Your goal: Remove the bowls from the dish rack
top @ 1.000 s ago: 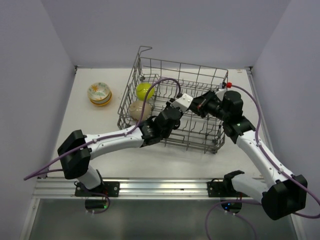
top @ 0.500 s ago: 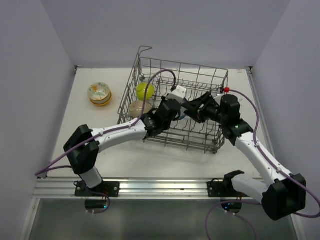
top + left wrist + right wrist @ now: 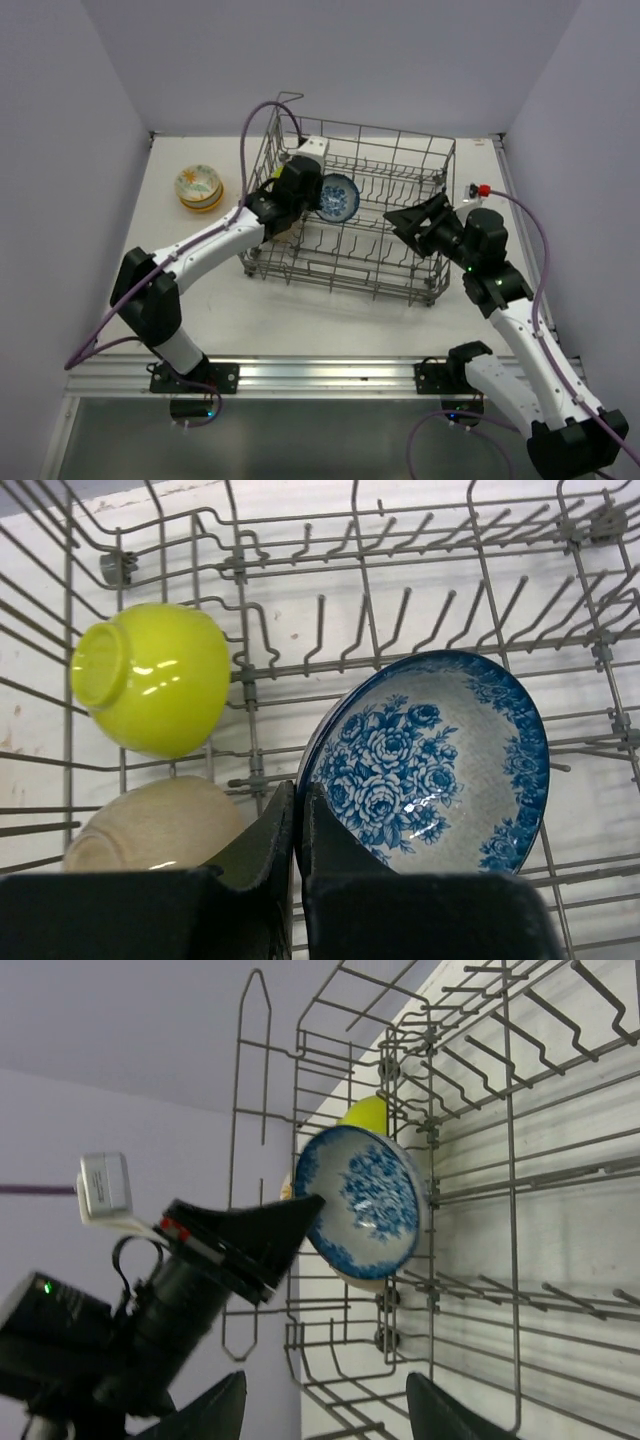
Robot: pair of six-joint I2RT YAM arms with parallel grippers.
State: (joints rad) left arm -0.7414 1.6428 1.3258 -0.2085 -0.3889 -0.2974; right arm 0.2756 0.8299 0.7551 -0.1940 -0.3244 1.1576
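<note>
A white bowl with a blue flower pattern [image 3: 440, 760] hangs on edge above the grey wire dish rack [image 3: 400, 275]. My left gripper [image 3: 298, 815] is shut on its rim. From above, this bowl [image 3: 338, 197] is over the rack's middle, at the tip of the left gripper [image 3: 318, 196]. Inside the rack, a lime-yellow bowl [image 3: 150, 675] and a beige bowl [image 3: 160, 825] lie beside each other. My right gripper [image 3: 402, 222] stands open and empty over the rack's right side, facing the blue bowl [image 3: 365, 1205].
A short stack of bowls [image 3: 198, 187], white with flowers over orange-yellow, stands on the table left of the rack. A raised wire loop [image 3: 288, 100] marks the rack's back left corner. White walls close in the table on both sides and behind.
The left gripper shut on the blue-patterned bowl and carried it toward the rack's back left. The right gripper opened and drew back to the right.
</note>
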